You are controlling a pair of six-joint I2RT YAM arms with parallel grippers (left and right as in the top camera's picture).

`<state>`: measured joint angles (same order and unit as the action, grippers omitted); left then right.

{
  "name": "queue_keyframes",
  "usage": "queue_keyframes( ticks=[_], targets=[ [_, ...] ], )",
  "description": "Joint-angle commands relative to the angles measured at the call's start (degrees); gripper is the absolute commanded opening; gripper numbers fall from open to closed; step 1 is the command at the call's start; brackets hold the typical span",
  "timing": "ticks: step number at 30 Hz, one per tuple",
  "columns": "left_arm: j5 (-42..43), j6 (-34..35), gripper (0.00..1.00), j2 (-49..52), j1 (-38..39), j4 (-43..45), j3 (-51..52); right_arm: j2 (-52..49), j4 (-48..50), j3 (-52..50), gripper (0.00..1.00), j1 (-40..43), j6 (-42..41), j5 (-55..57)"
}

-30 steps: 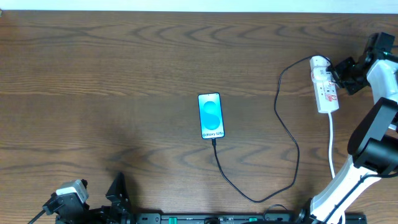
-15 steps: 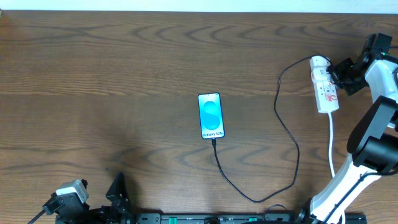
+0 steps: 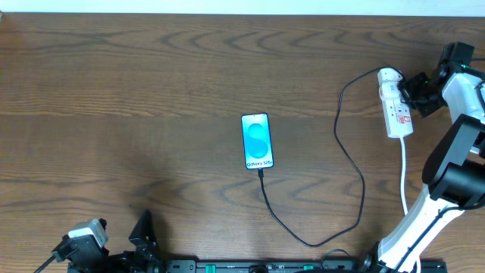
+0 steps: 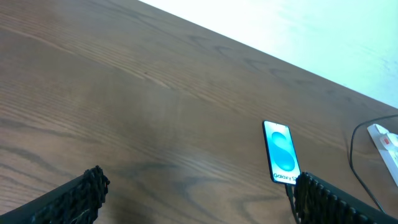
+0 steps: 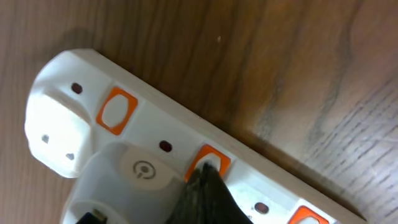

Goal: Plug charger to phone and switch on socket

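While right end effector (image 5: 204, 177) stays on socket (image 5: 68, 106), phone (image 3: 256, 141) unmoved

The wooden table (image 3: 151, 76) is evenly and brightly lit, with soft shadows, and the right gripper (image 5: 204, 186) is blurred.

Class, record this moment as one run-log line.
phone: mid-table, face up | charger: meets phone's lower edge | right claw: shut, tip on orange switch of socket | left claw: open, empty
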<state>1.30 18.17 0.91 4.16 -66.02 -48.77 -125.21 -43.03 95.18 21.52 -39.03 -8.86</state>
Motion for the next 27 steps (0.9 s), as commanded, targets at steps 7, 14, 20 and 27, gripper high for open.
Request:
queue_keyframes(
  ticks=[7, 14, 20, 27],
  targets=[
    [-0.5, 0.1, 0.98, -0.8, -0.3, 0.1, 0.3, -2.6, -1.1, -0.3, 0.01, -2.6, 2.1, -1.5],
    [-0.5, 0.1, 0.98, -0.8, -0.3, 0.1, 0.3, 4.2, -6.2, -0.3, 0.01, -1.9, 3.6, 6.3],
    [-0.5, 0.1, 0.98, -0.8, -0.3, 0.1, 0.3, 17.2, -8.8, -0.3, 0.01, -1.6, 4.0, 15.7],
    [-0.5, 0.1, 0.98, -0.8, -2.2, 0.1, 0.3, 34.5, -7.2, -0.3, 0.01, -1.7, 4.4, 17.9]
  ],
)
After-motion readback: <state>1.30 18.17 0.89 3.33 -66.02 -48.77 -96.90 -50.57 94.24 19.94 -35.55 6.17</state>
